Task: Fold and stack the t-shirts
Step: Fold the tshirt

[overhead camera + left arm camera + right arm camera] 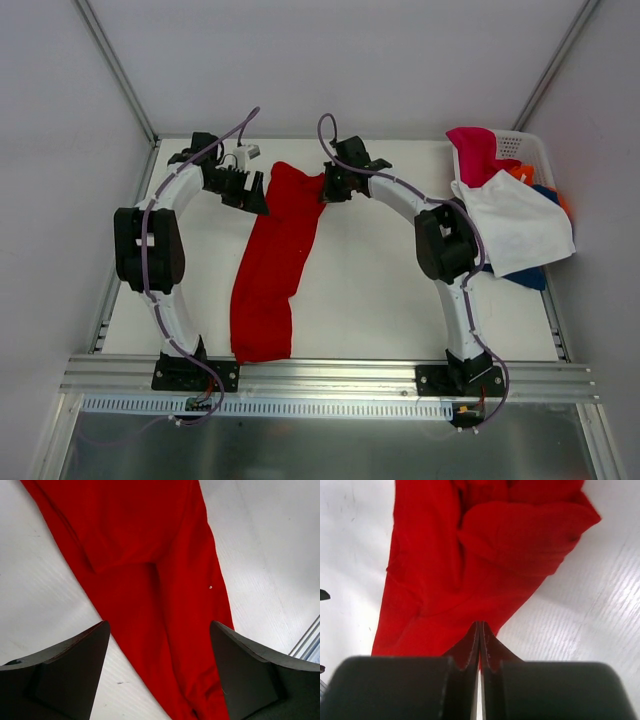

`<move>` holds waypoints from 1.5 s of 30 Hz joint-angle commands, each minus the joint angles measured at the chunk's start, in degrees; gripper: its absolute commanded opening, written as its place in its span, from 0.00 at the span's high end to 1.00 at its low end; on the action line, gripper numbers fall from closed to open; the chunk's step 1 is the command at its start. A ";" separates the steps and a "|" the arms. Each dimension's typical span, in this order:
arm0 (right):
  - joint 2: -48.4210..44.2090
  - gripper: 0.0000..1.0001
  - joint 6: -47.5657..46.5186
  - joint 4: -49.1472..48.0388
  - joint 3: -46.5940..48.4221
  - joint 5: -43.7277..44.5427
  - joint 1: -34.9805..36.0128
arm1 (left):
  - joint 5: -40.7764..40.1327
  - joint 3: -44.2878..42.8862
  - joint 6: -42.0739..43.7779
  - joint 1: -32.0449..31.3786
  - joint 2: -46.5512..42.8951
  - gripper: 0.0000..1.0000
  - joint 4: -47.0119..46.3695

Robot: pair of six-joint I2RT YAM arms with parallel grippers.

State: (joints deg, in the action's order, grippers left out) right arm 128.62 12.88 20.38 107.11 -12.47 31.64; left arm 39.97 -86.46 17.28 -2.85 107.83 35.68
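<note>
Left fingers (60,675) wide apart over red t-shirt (155,580), right fingers (492,655) shut just above its edge, both arms arched inward.

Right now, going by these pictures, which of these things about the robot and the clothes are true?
1. The red t-shirt lies in a long strip on the table. True.
2. The left gripper is clamped shut. False: its fingers stand wide apart over the shirt.
3. The right gripper is closed. True.
4. The basket stands at the table's left. False: it is at the far right, a white t-shirt draped over it.
</note>
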 commanded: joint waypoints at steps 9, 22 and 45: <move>8.92 0.99 6.45 -11.06 5.81 -7.21 -1.14 | 7.76 -0.30 -0.75 1.18 -3.41 0.19 -3.60; 25.36 0.86 20.50 -23.27 24.28 -13.46 -4.04 | 1.18 10.33 1.09 1.18 -22.39 0.16 -3.78; 3.62 0.00 10.52 -44.63 1.49 -17.60 -2.90 | -2.79 14.30 0.91 2.49 -32.93 0.12 -6.68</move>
State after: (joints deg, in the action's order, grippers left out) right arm 149.60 30.61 -18.37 118.67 -28.73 26.98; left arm 37.67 -71.44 17.17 -1.72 79.68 30.70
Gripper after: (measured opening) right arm 0.993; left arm 0.878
